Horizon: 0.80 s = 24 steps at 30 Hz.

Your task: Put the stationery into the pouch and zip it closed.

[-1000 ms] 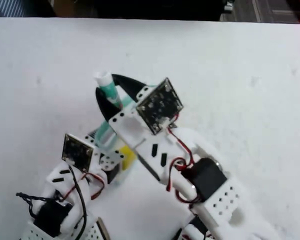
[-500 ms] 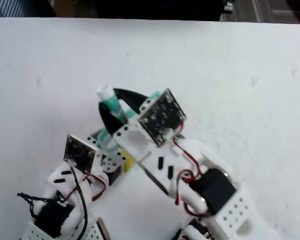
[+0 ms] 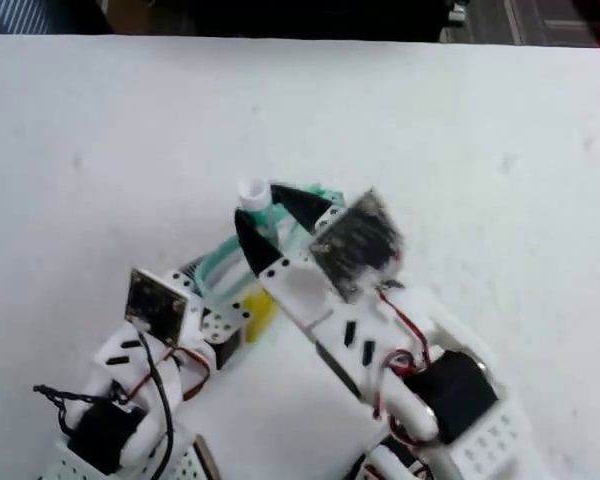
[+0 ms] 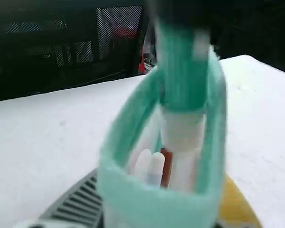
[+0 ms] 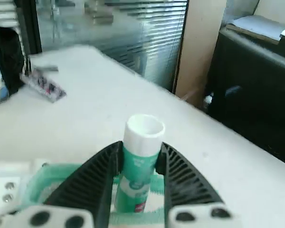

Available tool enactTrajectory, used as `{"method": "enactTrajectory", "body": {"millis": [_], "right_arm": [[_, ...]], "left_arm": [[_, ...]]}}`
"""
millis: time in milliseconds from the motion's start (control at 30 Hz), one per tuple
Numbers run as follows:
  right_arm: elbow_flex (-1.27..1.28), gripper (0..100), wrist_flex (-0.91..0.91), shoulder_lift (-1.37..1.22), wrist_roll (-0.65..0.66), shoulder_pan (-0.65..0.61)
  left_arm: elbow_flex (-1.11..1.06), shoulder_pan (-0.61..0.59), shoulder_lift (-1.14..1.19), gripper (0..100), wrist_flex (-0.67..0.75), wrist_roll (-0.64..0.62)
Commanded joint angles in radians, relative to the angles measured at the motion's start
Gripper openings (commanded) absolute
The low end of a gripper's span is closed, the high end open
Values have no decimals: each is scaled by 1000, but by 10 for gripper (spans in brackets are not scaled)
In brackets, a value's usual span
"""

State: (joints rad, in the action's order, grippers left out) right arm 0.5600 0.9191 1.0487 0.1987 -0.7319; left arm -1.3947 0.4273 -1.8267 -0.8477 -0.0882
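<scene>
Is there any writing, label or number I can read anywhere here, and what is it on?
The glue stick has a label with white and red print: too blurred to read.
The flat packet on the white surface behind it has coloured marks: too small to read.
Nothing else here carries readable text.

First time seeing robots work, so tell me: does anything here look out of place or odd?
Nothing is spilled or broken. The one odd sight: a glue stick stands upright, clamped in the right hand, its lower end in the open mint-green pouch beside some pens.
</scene>
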Motion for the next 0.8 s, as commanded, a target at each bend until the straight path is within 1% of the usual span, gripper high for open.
{"method": "enactTrajectory", "body": {"millis": [0,167,333,533,767], "right_arm": [[-9,17,54,19,80,12],[-9,17,102,27,129,12],[-14,17,51,18,133,-22],[-15,17,19,16,133,-127],[-17,22,8,-10,133,-130]], "left_arm": [[3,-30,1,241,-6,-9],[3,-36,1,241,-6,-11],[3,-35,1,241,-5,-11],[3,-35,1,241,-3,-11],[0,-35,1,241,-3,-11]]}}
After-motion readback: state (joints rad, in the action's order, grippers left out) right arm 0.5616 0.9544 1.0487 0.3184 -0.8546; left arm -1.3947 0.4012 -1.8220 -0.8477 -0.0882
